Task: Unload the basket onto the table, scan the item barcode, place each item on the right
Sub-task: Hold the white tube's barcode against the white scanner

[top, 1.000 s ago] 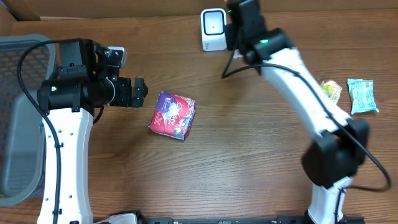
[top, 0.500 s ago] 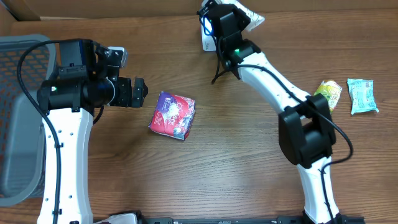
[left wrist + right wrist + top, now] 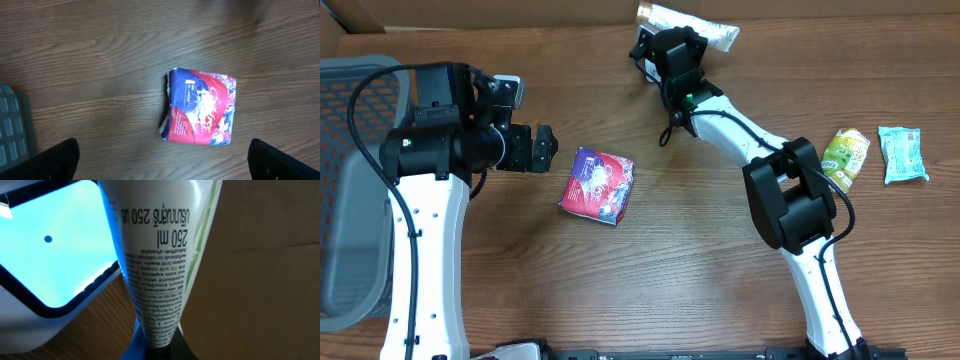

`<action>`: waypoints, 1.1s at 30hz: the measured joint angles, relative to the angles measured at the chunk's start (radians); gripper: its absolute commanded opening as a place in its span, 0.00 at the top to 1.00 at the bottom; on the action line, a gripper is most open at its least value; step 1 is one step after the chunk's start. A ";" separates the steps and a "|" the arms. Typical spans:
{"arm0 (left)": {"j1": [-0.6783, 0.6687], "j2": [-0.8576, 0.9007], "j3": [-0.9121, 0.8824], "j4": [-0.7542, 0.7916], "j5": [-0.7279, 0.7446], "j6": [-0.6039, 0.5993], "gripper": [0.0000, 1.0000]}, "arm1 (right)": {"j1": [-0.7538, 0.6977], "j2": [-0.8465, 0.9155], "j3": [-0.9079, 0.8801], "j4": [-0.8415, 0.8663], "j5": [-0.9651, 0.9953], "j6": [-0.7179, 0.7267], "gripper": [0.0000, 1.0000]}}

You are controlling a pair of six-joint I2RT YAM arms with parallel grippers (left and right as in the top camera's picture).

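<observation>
White pack (image 3: 160, 255): "250 ml", upside down in right wrist view; Thai line w/ "250" next to it; fine print too small to read. Red packet (image 3: 200, 107): lettering illegible.

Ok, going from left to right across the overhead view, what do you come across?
grey basket → left gripper, open → red and purple packet → white pouch, held up at the far edge → green packet → teal packet
</observation>
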 measured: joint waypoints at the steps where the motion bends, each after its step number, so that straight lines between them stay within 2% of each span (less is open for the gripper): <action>1: 0.000 0.000 0.000 0.000 0.000 0.000 0.00 | -0.003 0.000 0.000 0.001 0.003 -0.005 0.96; 17: 0.000 0.000 0.000 0.000 0.000 0.000 0.00 | -0.017 0.004 0.000 0.003 0.023 -0.015 0.96; 23: 0.000 0.000 0.000 0.000 0.000 0.000 0.00 | -0.008 -0.003 0.000 -0.085 0.024 0.059 0.96; 27: 0.000 0.000 0.000 0.000 0.000 0.000 0.00 | 0.001 -0.077 -0.005 -0.310 -0.019 0.179 0.96; 33: 0.000 0.000 0.000 0.000 0.000 0.000 0.00 | 0.000 -0.361 -0.012 -0.774 -0.258 0.482 0.96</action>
